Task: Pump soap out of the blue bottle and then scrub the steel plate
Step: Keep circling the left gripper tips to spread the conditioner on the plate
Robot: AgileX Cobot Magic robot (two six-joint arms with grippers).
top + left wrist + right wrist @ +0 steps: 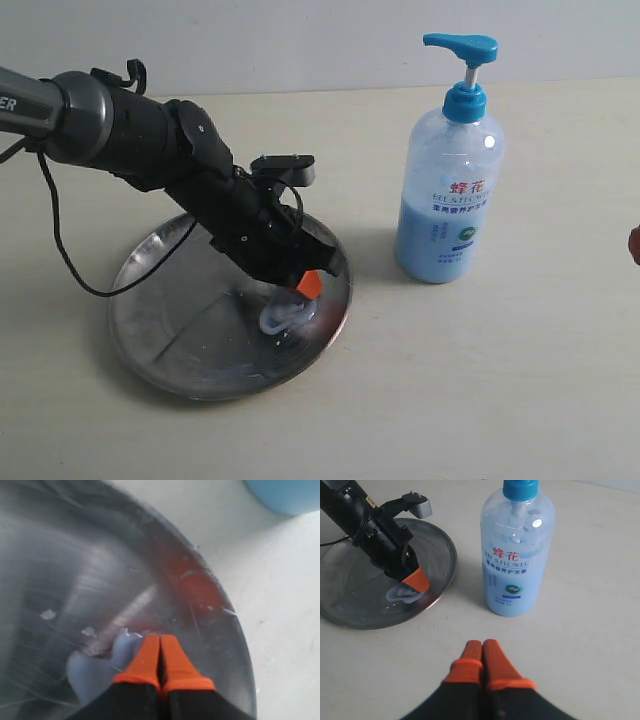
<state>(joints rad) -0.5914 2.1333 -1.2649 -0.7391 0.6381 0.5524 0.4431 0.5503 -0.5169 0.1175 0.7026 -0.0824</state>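
Observation:
The steel plate (170, 320) lies at the left on the table, also seen as the plate (355, 590) and the plate (60, 570). A light blue blob of soap (285, 318) sits near its right rim, the same soap (95, 672) and soap (402, 596) in the wrist views. My left gripper (308, 288) is shut, its orange tips (160, 639) down at the soap with nothing held. The blue bottle (448, 190) stands upright to the right of the plate, bottle (517, 555). My right gripper (482, 645) is shut and empty over bare table, short of the bottle.
A black cable (60, 240) hangs from the left arm over the plate's left rim. The pale tabletop (480, 380) stretches in front of the plate and bottle. A small red bit (634, 243) shows at the right edge.

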